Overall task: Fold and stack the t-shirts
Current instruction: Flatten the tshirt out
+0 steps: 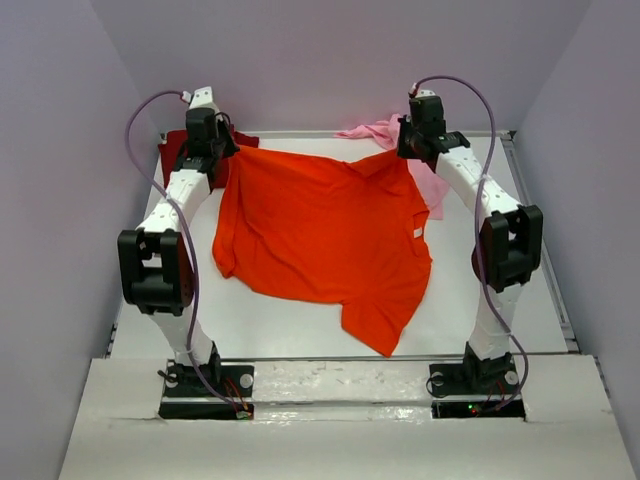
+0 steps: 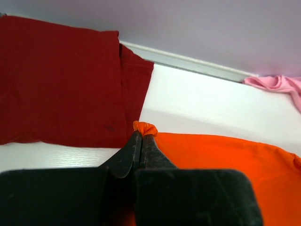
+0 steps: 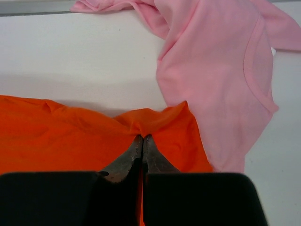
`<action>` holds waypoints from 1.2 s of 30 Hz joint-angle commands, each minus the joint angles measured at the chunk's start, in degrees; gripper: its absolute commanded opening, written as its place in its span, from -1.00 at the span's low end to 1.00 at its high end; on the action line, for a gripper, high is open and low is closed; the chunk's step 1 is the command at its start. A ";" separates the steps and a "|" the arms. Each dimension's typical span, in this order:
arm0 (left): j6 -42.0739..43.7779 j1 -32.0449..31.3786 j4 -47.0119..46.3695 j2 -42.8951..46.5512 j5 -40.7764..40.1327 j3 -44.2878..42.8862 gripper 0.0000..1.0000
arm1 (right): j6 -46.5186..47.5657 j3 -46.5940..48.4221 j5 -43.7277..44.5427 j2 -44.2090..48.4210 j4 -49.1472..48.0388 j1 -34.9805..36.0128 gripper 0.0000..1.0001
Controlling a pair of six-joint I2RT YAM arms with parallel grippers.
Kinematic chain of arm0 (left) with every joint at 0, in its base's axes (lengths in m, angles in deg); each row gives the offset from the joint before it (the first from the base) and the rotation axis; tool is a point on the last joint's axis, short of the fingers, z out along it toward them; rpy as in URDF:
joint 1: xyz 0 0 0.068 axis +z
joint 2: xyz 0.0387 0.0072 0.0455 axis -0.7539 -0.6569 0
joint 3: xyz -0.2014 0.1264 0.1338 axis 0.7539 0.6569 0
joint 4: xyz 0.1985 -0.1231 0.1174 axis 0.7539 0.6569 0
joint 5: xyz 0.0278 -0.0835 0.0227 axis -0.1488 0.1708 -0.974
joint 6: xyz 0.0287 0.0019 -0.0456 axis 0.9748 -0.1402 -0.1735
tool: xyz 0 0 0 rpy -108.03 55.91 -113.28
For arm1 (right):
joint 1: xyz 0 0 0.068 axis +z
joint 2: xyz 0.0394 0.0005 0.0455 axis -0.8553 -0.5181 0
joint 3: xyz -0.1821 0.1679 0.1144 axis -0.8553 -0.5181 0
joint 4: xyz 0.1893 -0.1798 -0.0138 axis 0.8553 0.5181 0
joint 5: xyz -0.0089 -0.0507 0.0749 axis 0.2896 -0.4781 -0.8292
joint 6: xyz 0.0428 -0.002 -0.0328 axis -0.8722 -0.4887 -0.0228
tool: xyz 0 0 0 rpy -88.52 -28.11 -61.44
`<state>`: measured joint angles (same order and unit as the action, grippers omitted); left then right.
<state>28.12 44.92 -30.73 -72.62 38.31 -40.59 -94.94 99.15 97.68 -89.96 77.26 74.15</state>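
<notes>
Clamping far corners of the orange tee (image 1: 320, 235), left end effector (image 2: 142, 135) and right end effector (image 3: 142, 138) span its width; cloth lies nearward.

Robot lab test cell. White table (image 1: 300, 335) boxed in by plain lavender walls (image 1: 330, 60); left arm (image 1: 175, 195) and right arm (image 1: 470, 180) bolted at near edge, lilac cables (image 1: 135, 115) looping free.

Dark red tee (image 1: 173, 150) mostly behind left arm (image 1: 183, 195)
</notes>
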 commanded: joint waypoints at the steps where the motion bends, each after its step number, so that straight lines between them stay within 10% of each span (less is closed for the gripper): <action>1: -1.70 0.23 -2.49 7.25 -0.77 5.46 -1.00 | -2.65 -8.13 0.00 7.34 -2.20 0.11 -1.00; 19: -2.23 0.14 1.90 4.37 0.90 11.45 -1.00 | -7.14 -37.07 -3.95 29.50 -3.78 0.11 -1.00; 36: -1.01 -3.02 0.07 26.42 -0.24 18.82 -1.00 | -6.44 -36.55 -7.29 37.67 -5.10 0.11 -1.00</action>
<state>25.91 42.08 -28.43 -47.86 39.73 -24.85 -101.33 61.68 91.80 -51.88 74.13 74.15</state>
